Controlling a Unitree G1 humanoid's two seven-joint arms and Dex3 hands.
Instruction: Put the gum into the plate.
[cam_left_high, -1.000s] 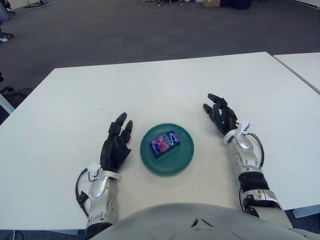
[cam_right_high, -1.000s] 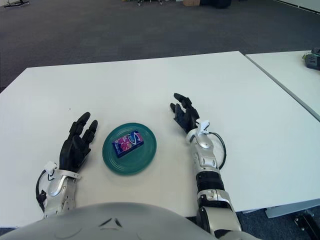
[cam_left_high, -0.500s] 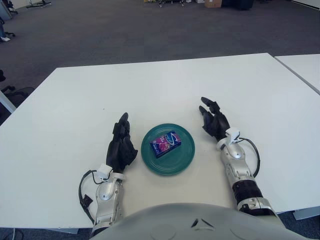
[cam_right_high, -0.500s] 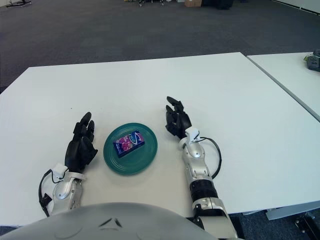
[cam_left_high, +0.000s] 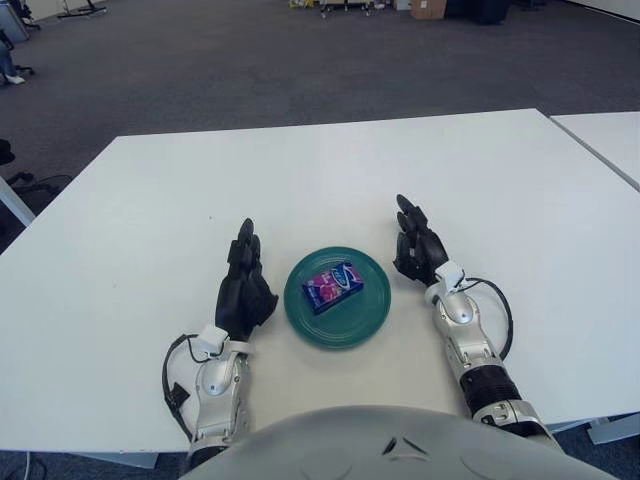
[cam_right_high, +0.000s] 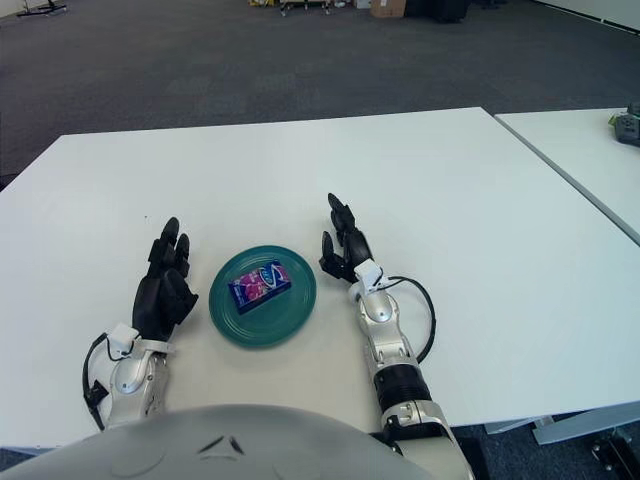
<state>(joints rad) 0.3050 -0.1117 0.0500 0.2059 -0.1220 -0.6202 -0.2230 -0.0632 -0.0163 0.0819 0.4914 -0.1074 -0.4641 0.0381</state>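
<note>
Both hands have drawn in beside the green plate (cam_left_high: 337, 298): left hand (cam_left_high: 244, 287) and right hand (cam_left_high: 418, 248) flank it, fingers loosely straight, holding nothing. Gum pack (cam_left_high: 332, 286) lies flat inside the plate on the white bench (cam_left_high: 150, 200). Placement looks complete; I judge only pulling back remains.

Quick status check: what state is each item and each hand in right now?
gum: lying flat inside the plate, not held
plate: on the table, holding the gum
left hand: open, left of the plate
right hand: open, right of the plate
</note>
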